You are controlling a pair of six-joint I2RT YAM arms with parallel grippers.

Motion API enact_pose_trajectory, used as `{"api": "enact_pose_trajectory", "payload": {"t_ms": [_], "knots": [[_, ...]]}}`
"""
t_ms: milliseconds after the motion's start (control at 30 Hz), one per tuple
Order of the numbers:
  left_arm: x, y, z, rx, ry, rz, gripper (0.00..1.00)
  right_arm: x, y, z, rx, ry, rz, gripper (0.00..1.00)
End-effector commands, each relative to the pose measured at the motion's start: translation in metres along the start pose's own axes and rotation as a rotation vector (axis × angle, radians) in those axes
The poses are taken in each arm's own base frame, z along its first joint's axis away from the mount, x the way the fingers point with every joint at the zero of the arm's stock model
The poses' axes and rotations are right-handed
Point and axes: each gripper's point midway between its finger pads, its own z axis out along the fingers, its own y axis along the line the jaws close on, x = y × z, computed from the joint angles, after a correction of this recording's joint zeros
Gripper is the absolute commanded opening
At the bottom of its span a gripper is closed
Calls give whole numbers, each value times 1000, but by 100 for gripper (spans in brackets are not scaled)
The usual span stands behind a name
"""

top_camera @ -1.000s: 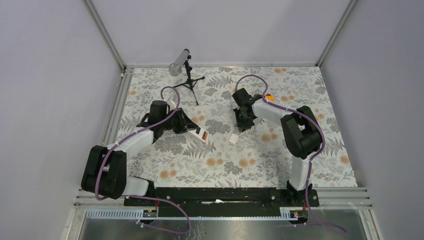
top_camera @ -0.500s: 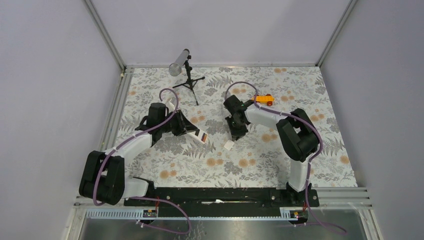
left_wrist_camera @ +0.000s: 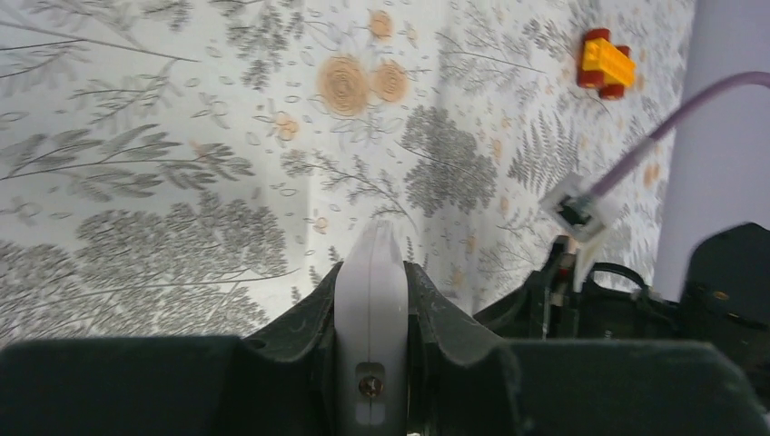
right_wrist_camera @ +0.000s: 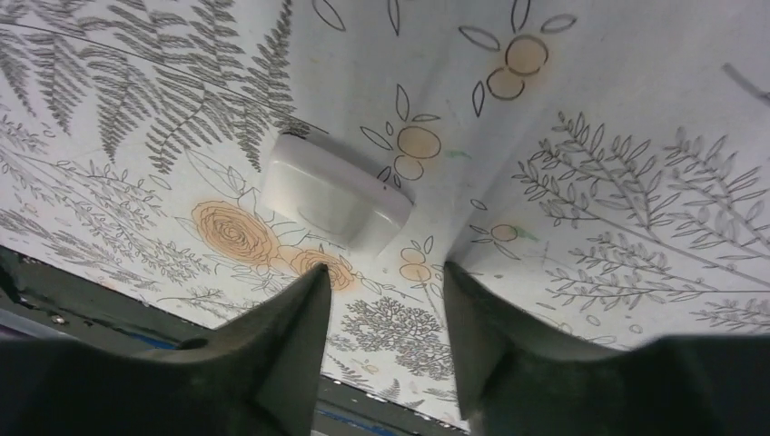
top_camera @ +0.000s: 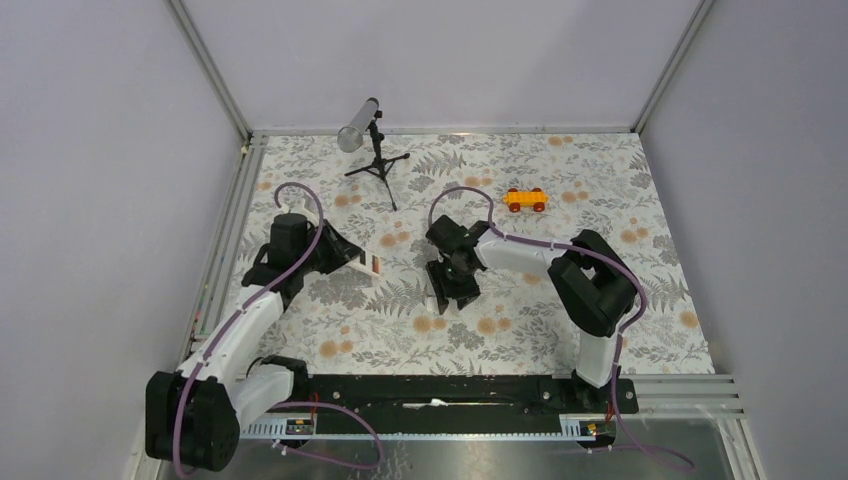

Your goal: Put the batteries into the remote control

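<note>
My left gripper (top_camera: 352,258) is shut on the remote control (top_camera: 373,266), whose white end sticks out to the right. In the left wrist view the remote (left_wrist_camera: 370,300) shows edge-on as a white bar clamped between the fingers (left_wrist_camera: 309,313). My right gripper (top_camera: 447,290) is open and low over the mat at the centre. A small white rounded plastic piece (right_wrist_camera: 334,193) lies flat just beyond its fingertips (right_wrist_camera: 313,291) and shows in the top view (top_camera: 432,297) too. The batteries show black and orange in the remote's open compartment.
An orange toy car (top_camera: 525,199) stands at the back right and shows in the left wrist view (left_wrist_camera: 605,64). A small black tripod holding a grey cylinder (top_camera: 372,143) stands at the back left. A floral mat (top_camera: 520,330) covers the table.
My left arm has drawn back to the left with the remote. My right arm has moved left and nearer, the white piece has shifted with it, and the toy car is now uncovered.
</note>
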Motion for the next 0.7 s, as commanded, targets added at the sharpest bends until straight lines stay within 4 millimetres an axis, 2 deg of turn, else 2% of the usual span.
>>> {"api": "enact_pose_trajectory", "payload": {"t_ms": [0, 100, 233, 333, 600, 667], "knots": [[-17, 21, -14, -124, -104, 1, 0, -34, 6, -26, 27, -170, 8, 63], [-25, 30, -25, -185, -162, -9, 0, -50, -4, -35, 123, -240, 60, 71], [-31, 35, -34, -212, -206, -9, 0, -58, -6, -24, 248, -262, 79, 73], [-30, 35, -35, -207, -201, -3, 0, -59, -2, -17, 340, -278, 51, 75], [-20, 34, -30, -171, -167, 1, 0, -54, 10, -2, 347, -243, -85, 80], [-19, 33, -29, -165, -162, 3, 0, -53, 7, 2, 370, -228, -114, 81]]}}
